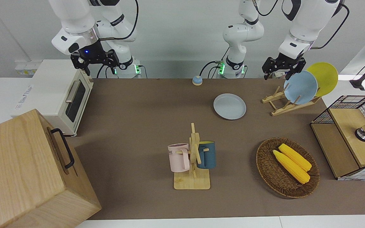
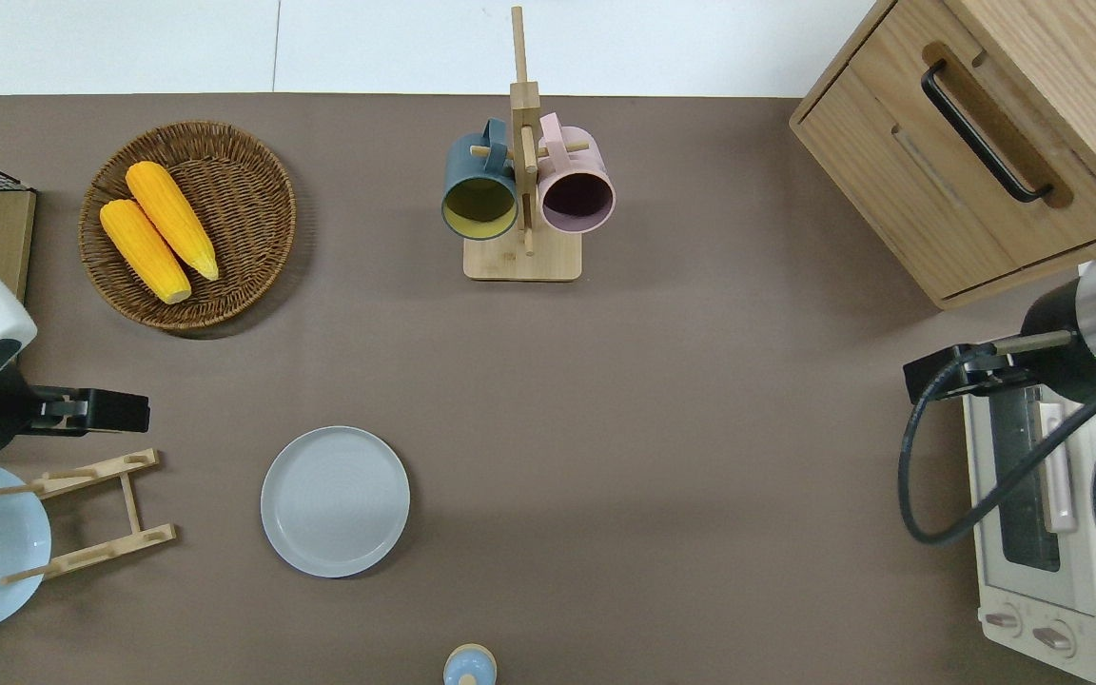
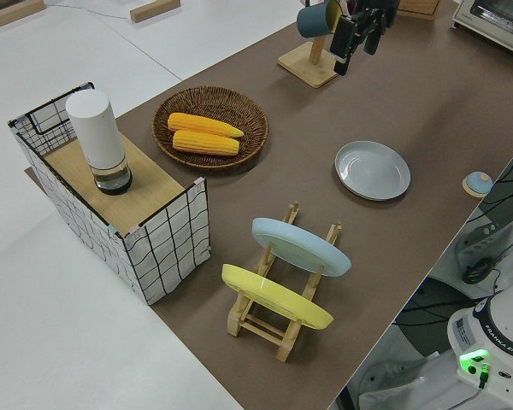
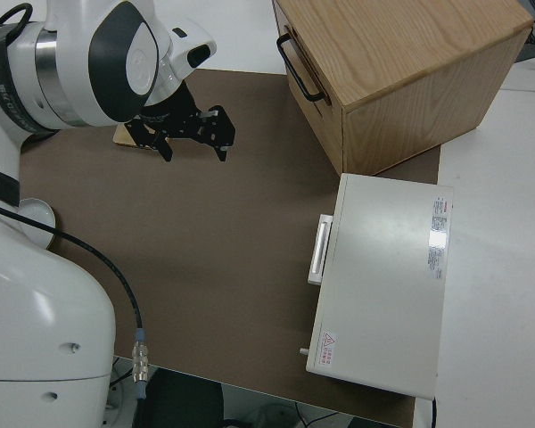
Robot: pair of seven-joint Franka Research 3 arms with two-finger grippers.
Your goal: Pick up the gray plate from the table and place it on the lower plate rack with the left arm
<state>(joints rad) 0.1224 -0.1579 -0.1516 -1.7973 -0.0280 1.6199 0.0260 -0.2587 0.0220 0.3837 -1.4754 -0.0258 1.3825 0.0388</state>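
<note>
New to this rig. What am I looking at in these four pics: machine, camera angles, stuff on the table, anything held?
Two white robot arms stand at a brown table. The views are front, overhead, and one from each side. The left gripper hangs open and empty by the plate rack, which holds a sky-blue plate and a yellow plate. The right arm is parked, its right gripper open. The gray plate lies flat on the table beside the rack. Nothing is held.
</note>
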